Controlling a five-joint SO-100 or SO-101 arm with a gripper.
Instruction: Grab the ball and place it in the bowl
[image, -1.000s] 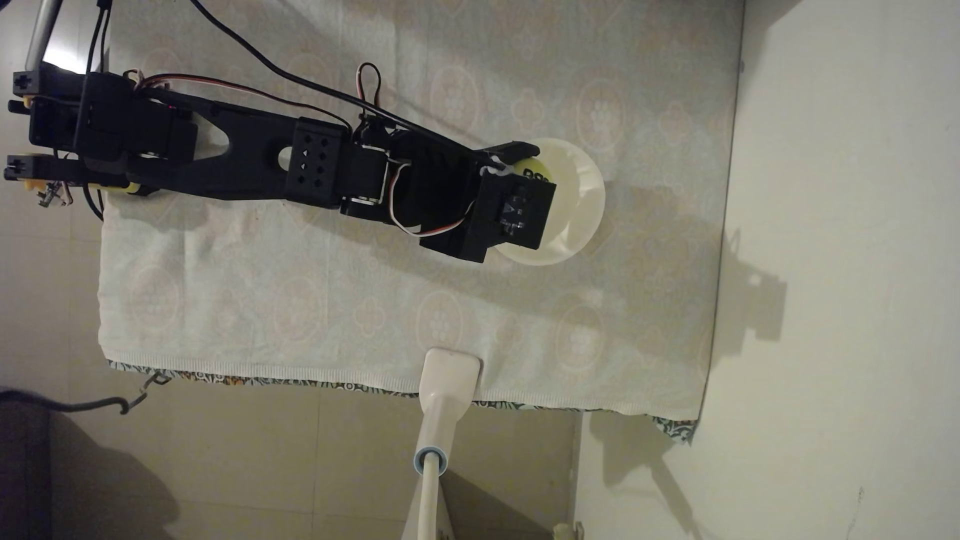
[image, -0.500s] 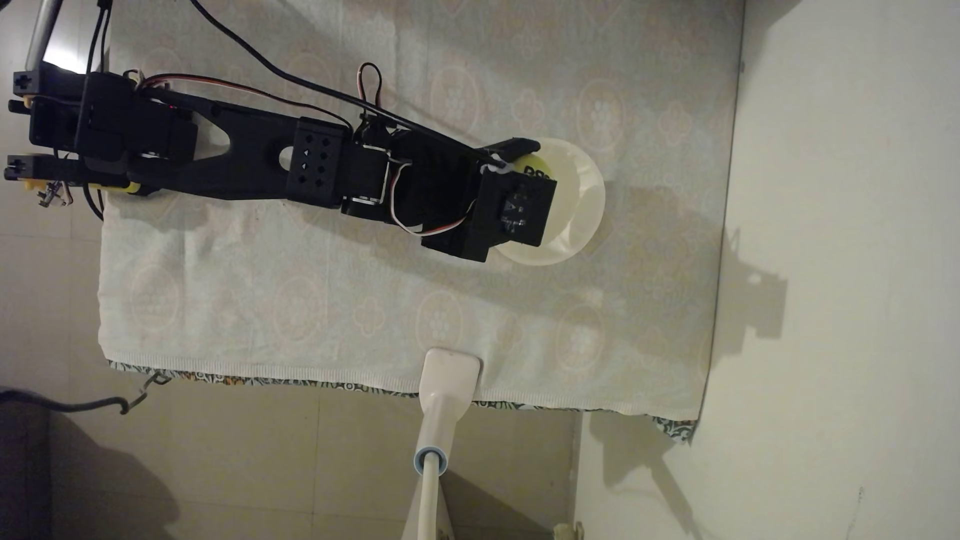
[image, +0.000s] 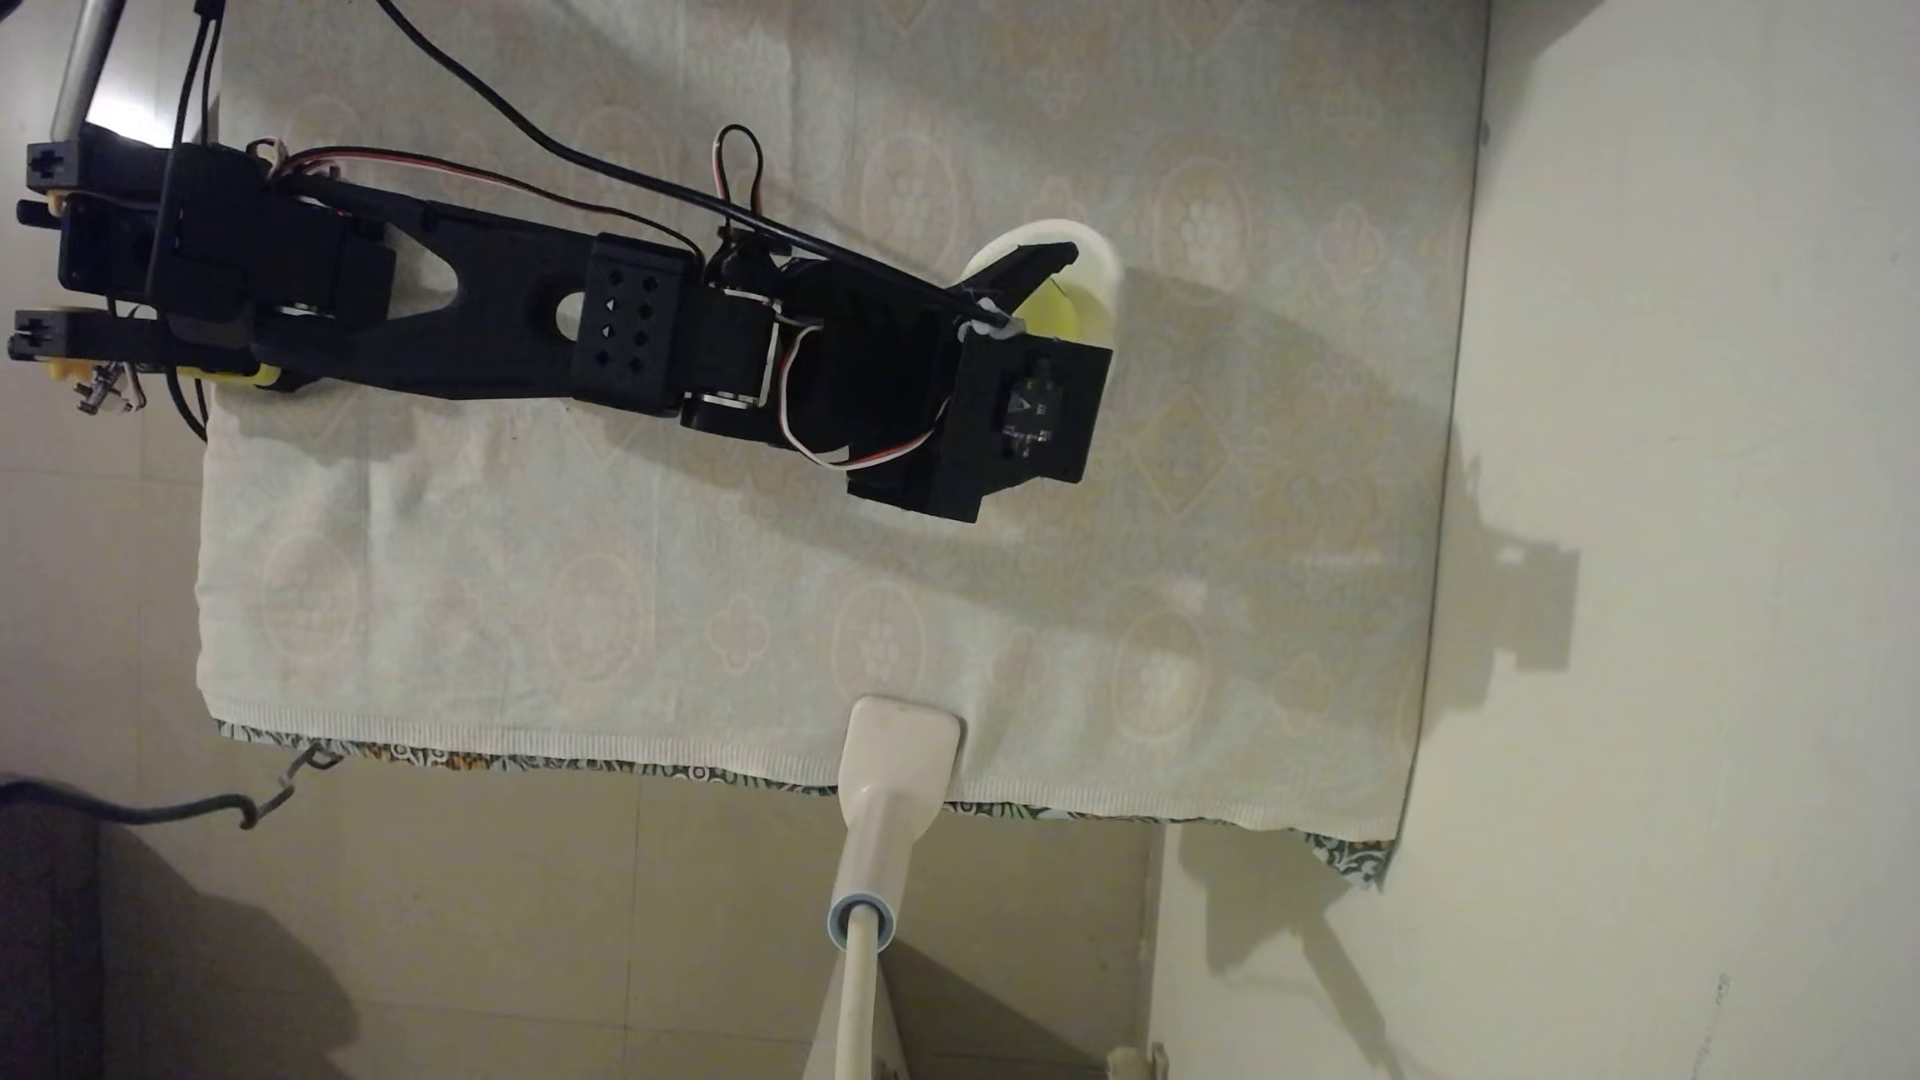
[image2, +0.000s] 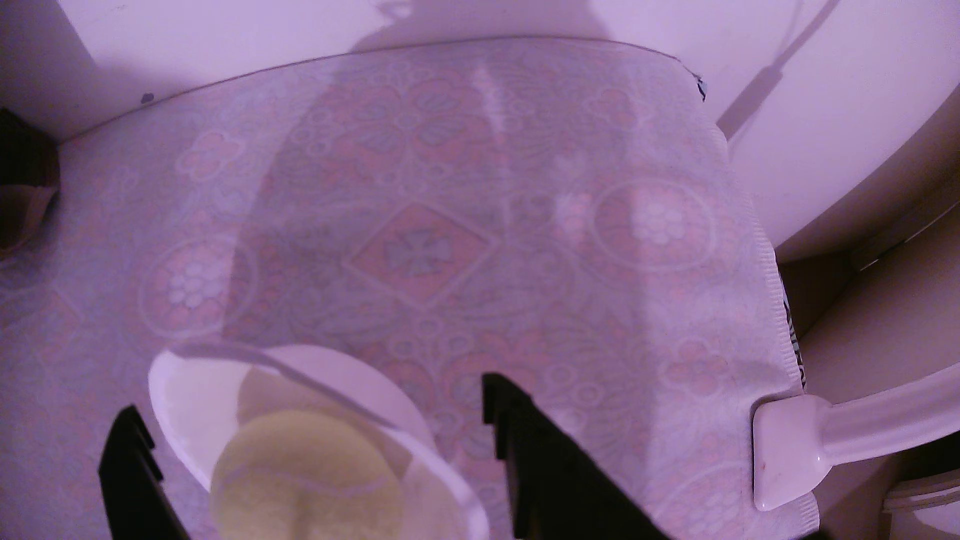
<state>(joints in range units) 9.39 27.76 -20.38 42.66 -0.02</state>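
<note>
In the fixed view the white bowl (image: 1091, 254) is tipped up on its edge beside the upper finger. The yellow-green ball (image: 1055, 312) lies against its inner side. My black gripper (image: 1075, 327) stands over them, its upper finger swung out; the lower finger is hidden under the motor block. From the wrist view, the tilted bowl (image2: 182, 405) holds the ball (image2: 306, 467) low in the frame. The gripper (image2: 309, 394) is open, its two black fingers wide apart either side of bowl and ball, and neither finger clamps the ball.
A patterned cloth (image: 727, 582) covers the table. A white paddle-shaped handle (image: 899, 758) with a blue ring rests on the cloth's lower edge and shows at the wrist view's right (image2: 784, 446). A pale wall bounds the cloth on the right. Black cables run along the arm.
The upper finger swung open and let go of the ball. The bowl, flat under the gripper before, has shifted upward in the fixed view and tipped onto its edge with the ball in it.
</note>
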